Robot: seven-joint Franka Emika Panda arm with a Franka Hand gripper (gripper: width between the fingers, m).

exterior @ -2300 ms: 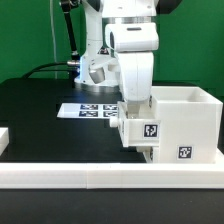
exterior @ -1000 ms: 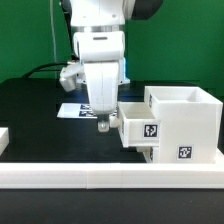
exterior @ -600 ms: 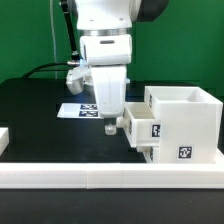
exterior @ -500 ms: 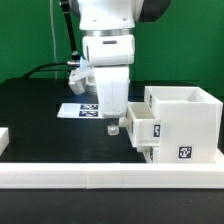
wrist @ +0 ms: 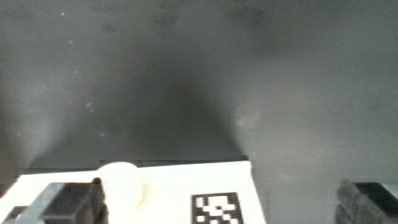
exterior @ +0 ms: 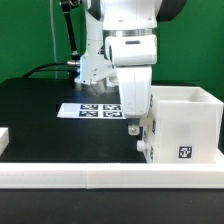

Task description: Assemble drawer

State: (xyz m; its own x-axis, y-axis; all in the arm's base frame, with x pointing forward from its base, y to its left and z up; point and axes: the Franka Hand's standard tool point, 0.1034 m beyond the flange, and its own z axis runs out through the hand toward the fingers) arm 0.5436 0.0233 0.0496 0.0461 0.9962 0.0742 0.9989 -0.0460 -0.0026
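The drawer's white box shell (exterior: 182,122) stands at the exterior view's right, with a tag on its front. A tray's front (exterior: 146,137) sits almost flush in the shell's open side. My gripper (exterior: 133,128) hangs straight down right against that tray front. In the wrist view the tray front (wrist: 160,200) shows its round knob (wrist: 118,178) and a square tag (wrist: 222,207). My gripper (wrist: 217,202) is open, with dark fingers (wrist: 64,204) far apart and nothing between them but the tray face below. The second tray is not clearly visible.
The marker board (exterior: 92,109) lies flat on the black table behind the arm. A long low white rail (exterior: 100,177) runs along the front edge. A white piece (exterior: 3,137) shows at the exterior view's left edge. Cables hang behind the arm.
My gripper has moved toward the exterior view's right, against the tray front. The tray that stuck out of the shell has slid in almost flush.
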